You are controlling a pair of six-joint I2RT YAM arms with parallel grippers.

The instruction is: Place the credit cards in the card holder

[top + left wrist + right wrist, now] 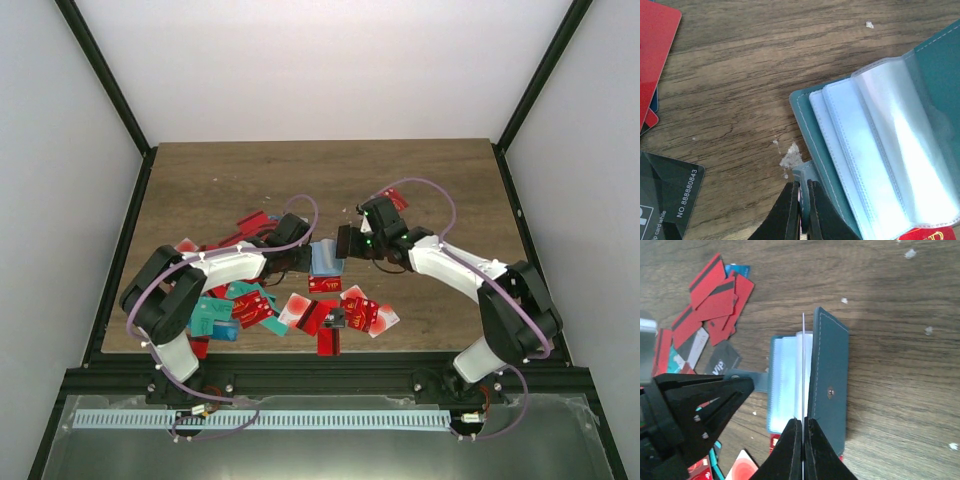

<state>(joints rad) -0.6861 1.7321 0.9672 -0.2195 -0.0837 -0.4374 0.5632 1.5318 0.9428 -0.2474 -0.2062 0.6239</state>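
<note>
One small teal-blue folding card holder (325,258) lies open on the brown wooden table (220,180), at the far edge of the scattered red, teal and dark flat credit cards (320,315). Its clear plastic sleeves (880,150) fan out from stitched teal covers. The black left gripper (802,187) pinches its teal strap tab (804,172). The black right gripper (803,422) is pressed onto a thin card (803,365) seen edge-on, upright beside the snap-buttoned cover.

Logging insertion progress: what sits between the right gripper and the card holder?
A thin card, seen edge-on in the right wrist view, pinched by the right gripper and reaching the open card holder.
</note>
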